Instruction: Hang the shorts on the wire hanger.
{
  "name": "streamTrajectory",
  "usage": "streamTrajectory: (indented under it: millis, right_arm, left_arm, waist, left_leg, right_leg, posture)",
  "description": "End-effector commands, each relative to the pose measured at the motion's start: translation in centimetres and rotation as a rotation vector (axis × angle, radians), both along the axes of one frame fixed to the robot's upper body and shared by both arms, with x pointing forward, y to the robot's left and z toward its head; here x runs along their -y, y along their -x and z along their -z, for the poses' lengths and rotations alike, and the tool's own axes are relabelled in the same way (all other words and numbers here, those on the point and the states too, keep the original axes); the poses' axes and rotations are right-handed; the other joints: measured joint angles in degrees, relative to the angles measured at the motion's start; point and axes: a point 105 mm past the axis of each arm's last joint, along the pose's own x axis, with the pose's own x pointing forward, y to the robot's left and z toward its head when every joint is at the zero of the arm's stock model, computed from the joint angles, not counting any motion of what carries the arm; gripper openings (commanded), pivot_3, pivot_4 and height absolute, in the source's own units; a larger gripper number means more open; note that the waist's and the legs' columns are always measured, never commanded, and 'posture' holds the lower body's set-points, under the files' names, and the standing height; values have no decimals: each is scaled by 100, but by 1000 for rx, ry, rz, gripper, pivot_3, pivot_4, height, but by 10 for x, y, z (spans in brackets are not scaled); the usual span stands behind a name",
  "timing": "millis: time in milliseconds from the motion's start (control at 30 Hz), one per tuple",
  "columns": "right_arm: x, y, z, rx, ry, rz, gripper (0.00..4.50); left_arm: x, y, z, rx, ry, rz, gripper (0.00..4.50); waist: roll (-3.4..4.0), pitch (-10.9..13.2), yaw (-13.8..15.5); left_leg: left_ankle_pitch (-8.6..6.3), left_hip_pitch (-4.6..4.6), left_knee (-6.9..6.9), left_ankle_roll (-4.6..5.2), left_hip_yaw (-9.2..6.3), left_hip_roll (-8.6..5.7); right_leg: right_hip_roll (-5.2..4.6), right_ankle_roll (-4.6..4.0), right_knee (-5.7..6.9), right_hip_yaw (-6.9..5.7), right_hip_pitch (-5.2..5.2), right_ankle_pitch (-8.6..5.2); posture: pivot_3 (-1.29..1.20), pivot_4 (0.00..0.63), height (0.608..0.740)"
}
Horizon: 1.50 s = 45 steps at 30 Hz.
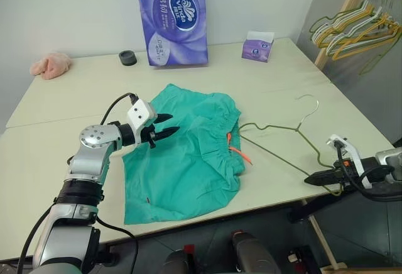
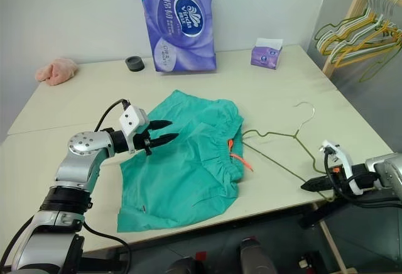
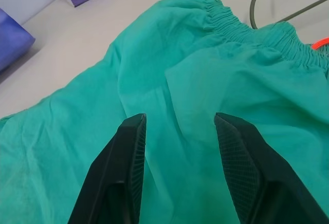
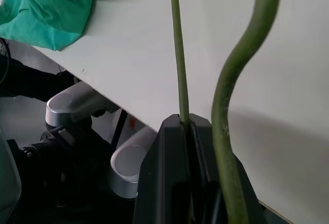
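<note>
The teal-green shorts [image 1: 188,154] lie flat on the table, waistband and orange drawstring [image 1: 237,150] toward the right. My left gripper [image 1: 164,126] hovers open just above their left part, nothing between its fingers [image 3: 131,157]. The dark olive wire hanger [image 1: 286,141] lies on the table to the right of the shorts, hook [image 1: 308,107] pointing away. My right gripper [image 1: 312,178] is at the table's right front edge, shut on the hanger's lower wire [image 4: 178,64], which runs up from between its closed fingers.
A purple tissue pack [image 1: 173,16], a small purple box [image 1: 257,46], a black ring [image 1: 127,58] and a pink cloth [image 1: 50,65] sit along the table's far side. A wooden rack with bunched yellow and light-green hangers [image 1: 358,26] stands at the right.
</note>
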Motion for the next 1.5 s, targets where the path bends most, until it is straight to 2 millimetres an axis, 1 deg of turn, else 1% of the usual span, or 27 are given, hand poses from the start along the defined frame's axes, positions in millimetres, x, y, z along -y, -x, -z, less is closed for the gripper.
streamTrajectory:
  millis: [33,300,467,600,867,967,1133,1233,1300,1500]
  right_arm:
    - [-9,2,-16,36,-50,-32,0]
    - [-13,-17,-2,36,-28,53,0]
    - [-16,-18,-3,25,-45,53,0]
    - [-26,-15,-8,7,-104,30,0]
    - [-44,-32,-16,16,-178,50,0]
    - [-51,-40,-13,20,-182,59,0]
    - [-71,-58,-2,36,-197,78,0]
    - [-83,-60,2,32,-210,59,0]
    - [-90,-61,-1,47,-227,45,0]
    - [-99,-89,-23,197,-262,101,0]
  left_arm:
    - [2,0,-13,56,-7,12,2210]
    - [5,0,-11,56,-11,23,2210]
    - [1,2,-10,55,-13,15,2210]
    - [0,3,-9,53,-14,9,2210]
    - [-1,3,-9,54,-15,6,2210]
    - [-1,2,-9,56,-14,4,2210]
    - [0,2,-10,59,-5,1,2210]
    - [-1,2,-11,61,-2,-2,2210]
    - [-2,2,-11,62,-2,-5,2210]
    - [-4,2,-12,62,17,-25,2210]
  waist:
    - [0,0,3]
    - [-1,0,-5]
    - [-1,0,10]
    - [-1,0,15]
    - [0,0,11]
    - [-1,0,13]
    - [-1,0,3]
    - [0,0,5]
    - [0,0,10]
    - [0,0,10]
  left_leg:
    - [0,0,0,0,-2,0]
    - [0,1,0,0,0,0]
    - [0,0,0,0,-1,0]
    - [0,0,2,0,0,0]
    - [0,0,0,0,-4,0]
    - [0,0,2,0,-4,0]
    - [0,0,1,0,-5,0]
    - [0,-2,-1,0,-7,0]
    - [0,-3,0,0,-7,0]
    - [0,-3,0,0,-7,-1]
  right_leg:
    - [0,0,0,-1,0,0]
    - [1,0,0,1,1,0]
    - [0,0,0,1,1,0]
    - [0,0,0,1,1,0]
    - [0,0,2,-2,0,0]
    - [0,-1,2,0,1,0]
    - [0,-2,3,0,0,1]
    - [0,-2,5,-1,-2,1]
    - [-1,-2,5,0,-4,1]
    - [-2,-3,8,0,-6,2]
  posture:
    - [-238,109,740]
    - [-227,111,740]
    - [-221,110,740]
    - [-218,110,740]
    - [-213,113,740]
    - [-210,111,740]
    - [-200,107,740]
    - [-194,106,740]
    - [-192,106,740]
    - [-186,100,740]
